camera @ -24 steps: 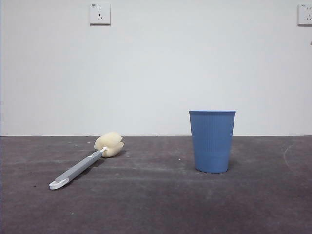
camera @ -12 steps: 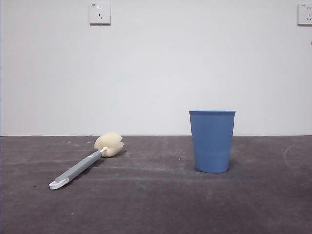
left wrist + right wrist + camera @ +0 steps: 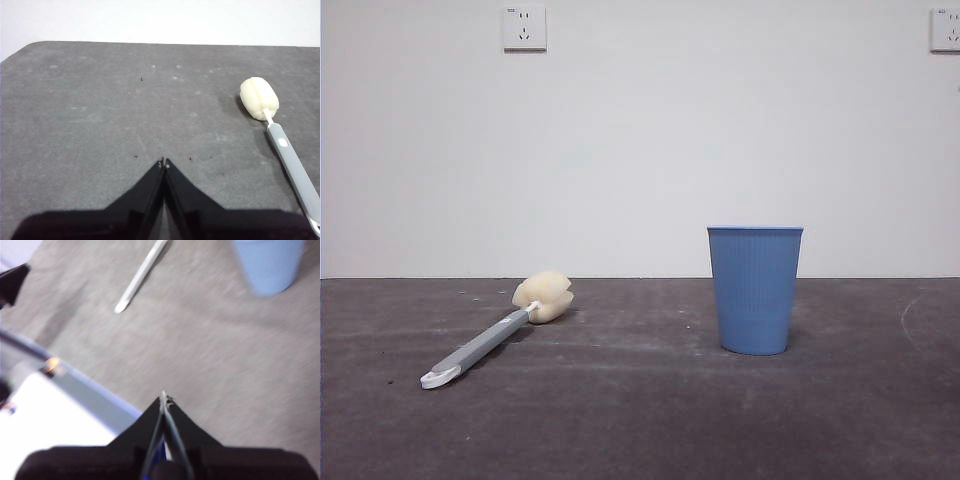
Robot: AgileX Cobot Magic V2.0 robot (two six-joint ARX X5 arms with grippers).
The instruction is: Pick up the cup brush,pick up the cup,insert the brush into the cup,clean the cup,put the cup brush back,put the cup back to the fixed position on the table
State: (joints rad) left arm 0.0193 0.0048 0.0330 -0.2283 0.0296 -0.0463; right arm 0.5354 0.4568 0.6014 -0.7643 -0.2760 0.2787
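Observation:
The cup brush point(image 3: 495, 336) lies flat on the table point(image 3: 640, 420) at the left, its cream sponge head point(image 3: 544, 296) toward the wall and its white tip toward the front. The blue ribbed cup point(image 3: 755, 289) stands upright to its right. No arm shows in the front view. My left gripper point(image 3: 164, 162) is shut and empty, hovering over bare table with the cup brush point(image 3: 280, 145) off to one side. My right gripper point(image 3: 164, 397) is shut and empty too, well short of the cup point(image 3: 268, 265) and the brush handle point(image 3: 140, 277).
A white wall with two sockets point(image 3: 524, 28) stands behind the table. The right wrist view shows the table's near edge point(image 3: 85, 385), with pale floor and equipment beyond it. The left wrist view shows the table's far rounded corner point(image 3: 30, 47).

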